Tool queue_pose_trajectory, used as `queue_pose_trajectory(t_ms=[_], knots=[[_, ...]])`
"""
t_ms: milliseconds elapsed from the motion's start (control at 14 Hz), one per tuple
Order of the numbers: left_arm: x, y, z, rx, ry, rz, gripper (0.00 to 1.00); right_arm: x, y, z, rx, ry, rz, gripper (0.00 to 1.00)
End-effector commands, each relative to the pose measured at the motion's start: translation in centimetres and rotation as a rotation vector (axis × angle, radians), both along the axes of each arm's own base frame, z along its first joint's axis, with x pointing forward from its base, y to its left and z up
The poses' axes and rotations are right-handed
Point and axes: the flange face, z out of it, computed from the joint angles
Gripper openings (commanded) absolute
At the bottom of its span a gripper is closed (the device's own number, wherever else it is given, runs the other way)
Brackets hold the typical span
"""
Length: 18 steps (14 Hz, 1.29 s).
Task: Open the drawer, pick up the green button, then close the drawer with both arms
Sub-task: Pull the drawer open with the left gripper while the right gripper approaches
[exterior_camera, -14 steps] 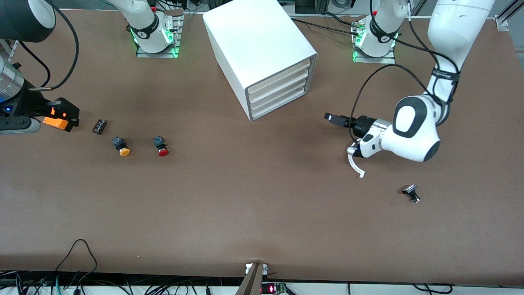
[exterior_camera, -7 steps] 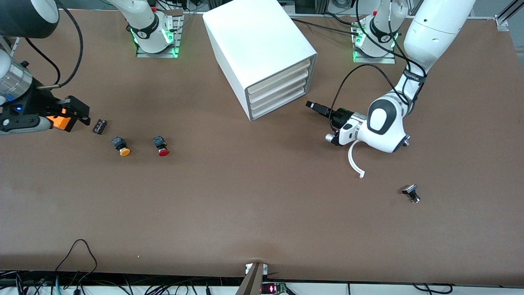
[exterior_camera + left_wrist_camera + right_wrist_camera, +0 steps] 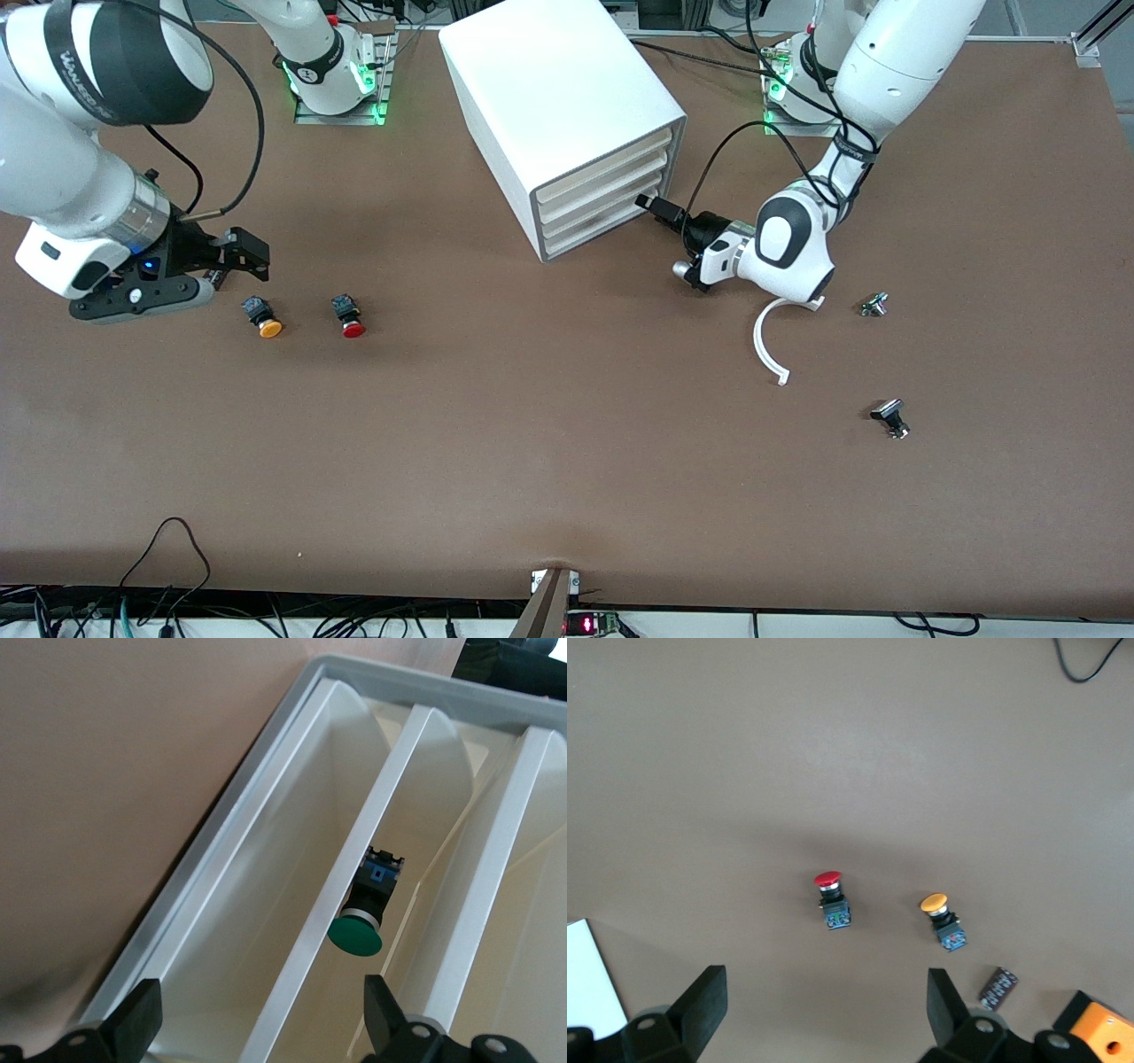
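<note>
The white cabinet (image 3: 558,97) stands at the robots' side of the table, all its drawers pushed in. The lowest drawer (image 3: 594,231) has its sloped front in the left wrist view (image 3: 257,904). The green-capped button (image 3: 361,908) lies on its side inside, seen over the second-lowest drawer's front lip. My left gripper (image 3: 647,205) is open and empty right in front of the lower drawers (image 3: 259,1028). My right gripper (image 3: 241,252) is open and empty over the table beside the orange-capped button (image 3: 263,317), and its wrist view (image 3: 824,1010) looks down on that button, the red-capped button and a small black part.
The orange-capped button (image 3: 943,921) and the red-capped button (image 3: 348,316) lie toward the right arm's end, with a small black part (image 3: 998,986) beside them. A white curved piece (image 3: 769,341) and two small metal parts (image 3: 874,305) (image 3: 890,418) lie toward the left arm's end.
My left gripper has moved across the table up to the cabinet's lower drawer fronts. My right arm has swung in over the table toward the orange-capped button.
</note>
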Motion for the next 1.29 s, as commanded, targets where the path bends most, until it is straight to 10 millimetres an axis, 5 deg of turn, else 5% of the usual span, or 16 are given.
queue_pose_trajectory(t_ms=[0,214,357,643,929,1214], knots=[[-1.4,-1.0,-0.3,-0.024,-0.001,-0.009,0.96,0.1,-0.1,0.4,0.023,-0.006,0.018,1.00],[-2.5,-1.6,-0.6,-0.027,0.016,-0.027,0.83,0.2,0.0,0.5,0.033,-0.017,0.148,1.00],[-2.8,-1.7,-1.1,-0.018,0.018,-0.027,0.61,0.2,0.2,0.5,0.034,-0.024,0.222,1.00],[-2.9,-2.3,-1.6,0.009,-0.007,-0.029,0.00,1.2,-0.2,-0.6,0.042,-0.043,0.593,1.00],[-1.7,-1.6,-1.2,0.017,-0.034,-0.025,0.00,1.7,-0.9,-0.5,0.032,-0.076,0.813,1.00],[5.4,2.6,0.7,0.086,-0.180,0.046,0.00,0.9,0.4,-0.4,0.067,-0.049,0.963,1.00]])
